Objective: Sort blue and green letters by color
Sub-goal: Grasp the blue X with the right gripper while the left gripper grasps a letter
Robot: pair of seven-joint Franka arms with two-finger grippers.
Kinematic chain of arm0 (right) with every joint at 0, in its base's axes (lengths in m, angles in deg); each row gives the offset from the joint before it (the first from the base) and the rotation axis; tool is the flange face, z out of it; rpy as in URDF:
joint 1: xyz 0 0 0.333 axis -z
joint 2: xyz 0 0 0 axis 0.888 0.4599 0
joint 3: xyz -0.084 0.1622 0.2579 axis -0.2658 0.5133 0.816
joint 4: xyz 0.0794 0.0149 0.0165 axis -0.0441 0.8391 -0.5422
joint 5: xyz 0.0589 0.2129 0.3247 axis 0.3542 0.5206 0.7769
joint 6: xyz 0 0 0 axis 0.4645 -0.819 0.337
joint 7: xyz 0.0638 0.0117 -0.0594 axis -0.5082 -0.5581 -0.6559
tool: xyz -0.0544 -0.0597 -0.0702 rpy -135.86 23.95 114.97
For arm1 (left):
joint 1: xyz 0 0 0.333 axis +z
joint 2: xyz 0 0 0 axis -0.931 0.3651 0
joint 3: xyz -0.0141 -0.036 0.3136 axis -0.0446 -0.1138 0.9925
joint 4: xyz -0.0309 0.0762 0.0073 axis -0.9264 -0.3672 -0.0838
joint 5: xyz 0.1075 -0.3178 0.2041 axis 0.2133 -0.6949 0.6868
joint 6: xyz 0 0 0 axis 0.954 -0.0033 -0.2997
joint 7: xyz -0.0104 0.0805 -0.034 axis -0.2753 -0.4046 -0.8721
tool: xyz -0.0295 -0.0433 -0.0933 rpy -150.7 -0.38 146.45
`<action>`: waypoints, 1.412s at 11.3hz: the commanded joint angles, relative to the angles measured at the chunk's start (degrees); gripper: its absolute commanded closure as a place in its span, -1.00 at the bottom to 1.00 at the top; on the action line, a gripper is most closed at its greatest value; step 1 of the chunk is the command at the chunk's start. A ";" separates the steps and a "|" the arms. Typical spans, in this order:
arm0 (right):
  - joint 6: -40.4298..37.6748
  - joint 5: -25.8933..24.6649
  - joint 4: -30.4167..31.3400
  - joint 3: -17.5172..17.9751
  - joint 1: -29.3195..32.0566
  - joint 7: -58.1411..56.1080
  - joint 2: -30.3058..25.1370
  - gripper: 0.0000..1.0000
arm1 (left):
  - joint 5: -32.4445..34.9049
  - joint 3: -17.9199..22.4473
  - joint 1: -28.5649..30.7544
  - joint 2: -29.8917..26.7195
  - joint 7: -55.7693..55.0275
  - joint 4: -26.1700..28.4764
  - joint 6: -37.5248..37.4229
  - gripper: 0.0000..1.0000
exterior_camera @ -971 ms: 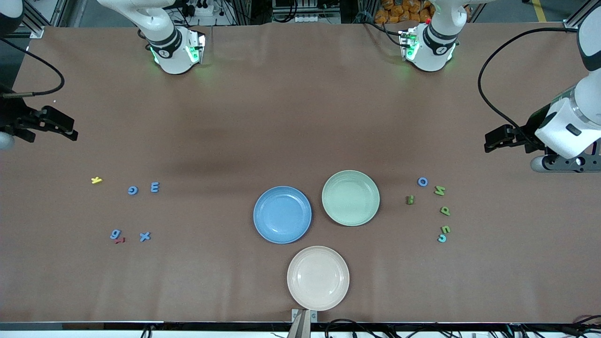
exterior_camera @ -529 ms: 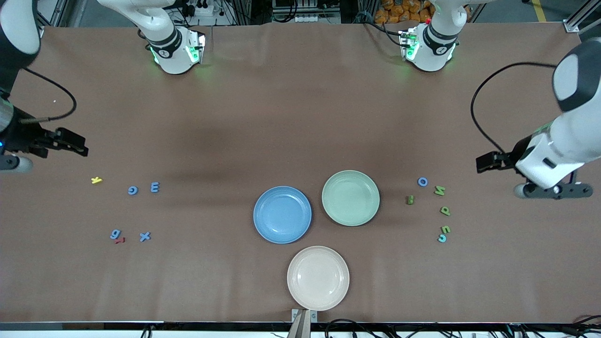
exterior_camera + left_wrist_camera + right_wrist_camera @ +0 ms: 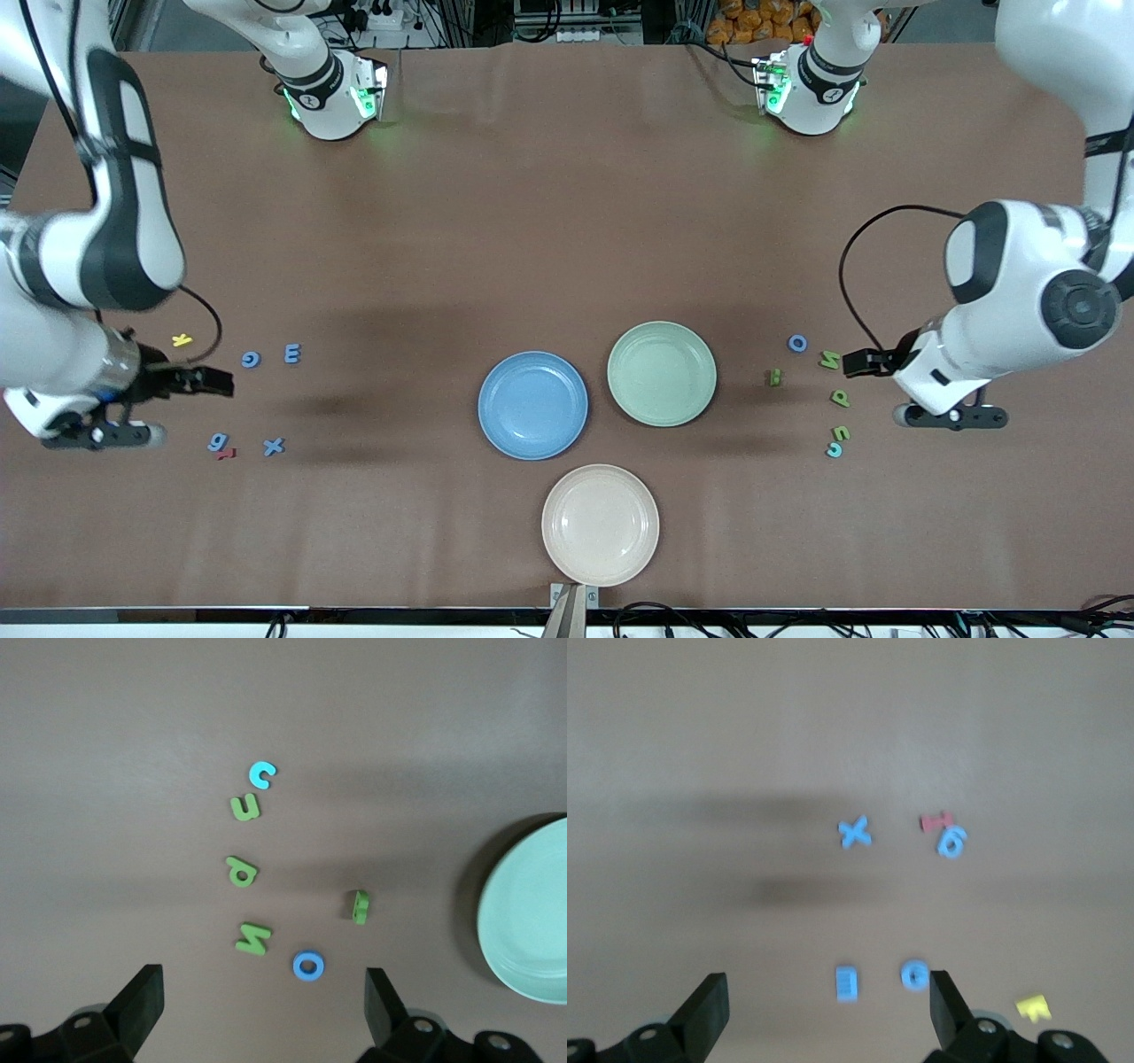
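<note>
We see both end effectors open and empty: the left end effector [image 3: 858, 361] over the green letters [image 3: 838, 399], the right end effector [image 3: 213, 382] probably over blue letters [image 3: 252, 359]. All letters lie on the tabletop [image 3: 567, 221], plates [image 3: 532, 405] empty.

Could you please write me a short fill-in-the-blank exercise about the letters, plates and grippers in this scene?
1. The blue O lies at the ___ arm's end of the table.
2. The red letter touches the blue ___.
3. The left gripper and the right gripper both have their fingers ___.
4. The blue plate, green plate and cream plate hold ___ letters.

Missing words: left; g; open; no
</note>
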 commanded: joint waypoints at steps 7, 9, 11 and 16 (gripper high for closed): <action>8.58 1.72 -18.45 0.88 2.57 -4.55 24.97 -1.00 | 6.37 0.50 0.33 2.79 1.03 20.99 27.67 -1.00; 10.71 1.72 -18.10 0.88 2.22 -4.47 25.95 -1.00 | 6.89 0.50 0.69 2.79 1.30 22.23 28.13 -1.00; 10.80 1.81 -16.00 0.88 1.70 -4.29 25.95 -1.00 | 8.99 0.50 1.47 2.70 1.30 23.29 28.39 -1.00; 17.72 1.81 -11.00 0.88 0.81 -4.47 25.78 -1.00 | 12.96 0.42 4.11 3.14 2.61 25.40 32.44 -1.00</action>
